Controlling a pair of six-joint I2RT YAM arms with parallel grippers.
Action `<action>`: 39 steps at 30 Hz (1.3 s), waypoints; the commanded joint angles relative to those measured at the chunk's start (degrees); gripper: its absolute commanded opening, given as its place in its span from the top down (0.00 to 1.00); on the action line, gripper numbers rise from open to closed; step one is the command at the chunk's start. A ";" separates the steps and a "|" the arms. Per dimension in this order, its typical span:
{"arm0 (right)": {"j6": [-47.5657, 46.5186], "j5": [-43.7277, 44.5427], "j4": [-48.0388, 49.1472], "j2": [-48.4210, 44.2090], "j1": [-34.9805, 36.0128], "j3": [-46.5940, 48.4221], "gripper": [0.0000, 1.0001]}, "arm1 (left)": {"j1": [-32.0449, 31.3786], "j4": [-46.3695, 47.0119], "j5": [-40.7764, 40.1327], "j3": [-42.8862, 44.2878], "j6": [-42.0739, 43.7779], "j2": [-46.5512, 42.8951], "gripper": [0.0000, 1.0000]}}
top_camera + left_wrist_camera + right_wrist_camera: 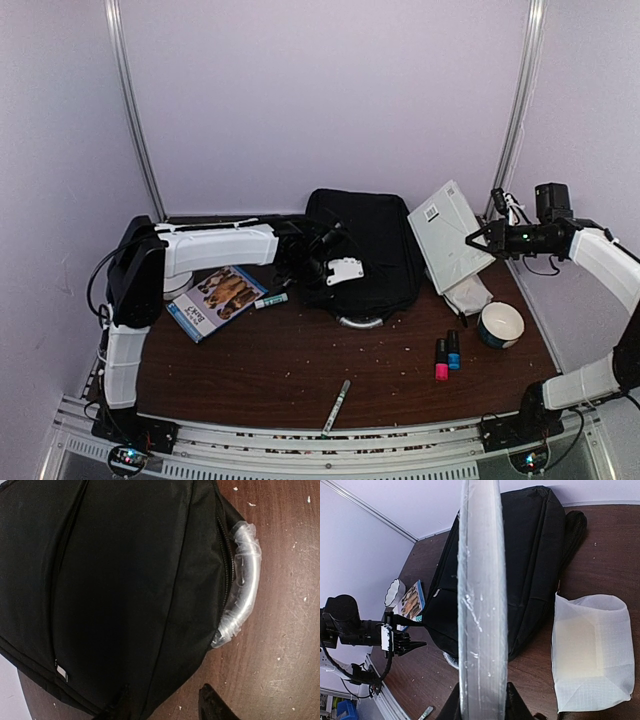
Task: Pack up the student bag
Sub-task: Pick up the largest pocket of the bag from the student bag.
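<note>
— Where's the student bag [375,245]?

— Upper middle of the overhead view, lying flat on the desk [280,365], close to the back wall. Its zips look shut, as far as I can see.

— Heavy, would you say?

— I'd guess not. It lies slack and flat, so it's probably near empty. It's soft black fabric, so I'd expect it to sag and fold if lifted by a corner, and to bunch rather than slide.

— So where would you take hold?

— The loop handle [246,587] at its near end. It's curved, looks stiff, and is wrapped in clear plastic, which may be a bit slick. Otherwise there's the zip pull [61,672], but that's small and fiddly.

— And the claws?

— The left claw [328,262] hovers over the bag's near-left edge, jaws apart, nothing in them. The right claw [483,700] is clamped on a flat grey wrapped book [448,232], held just right of the bag and edge-on to its own camera.

— The surface?

— A dark wood-look top, smooth, sprinkled with pale crumbs. A white pouch [468,296] and a bowl [500,324] sit to the right of the bag. There's a picture book [218,300] to the left and two markers [441,362] lower right.

— Room to work?

— Tight. Pale walls close in on three sides, and both arms crowd the bag.
</note>
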 commanded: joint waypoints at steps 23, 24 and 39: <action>-0.96 -3.36 4.36 -0.24 0.08 2.37 1.00 | 0.17 6.88 -7.78 5.38 -3.13 3.37 1.00; -1.00 -3.41 3.20 -0.25 0.08 3.41 1.00 | 0.42 7.56 -8.63 5.41 -4.55 2.66 1.00; -1.80 -12.99 -22.23 3.67 0.43 14.92 1.00 | 2.71 13.69 -6.85 12.88 -24.23 -0.68 1.00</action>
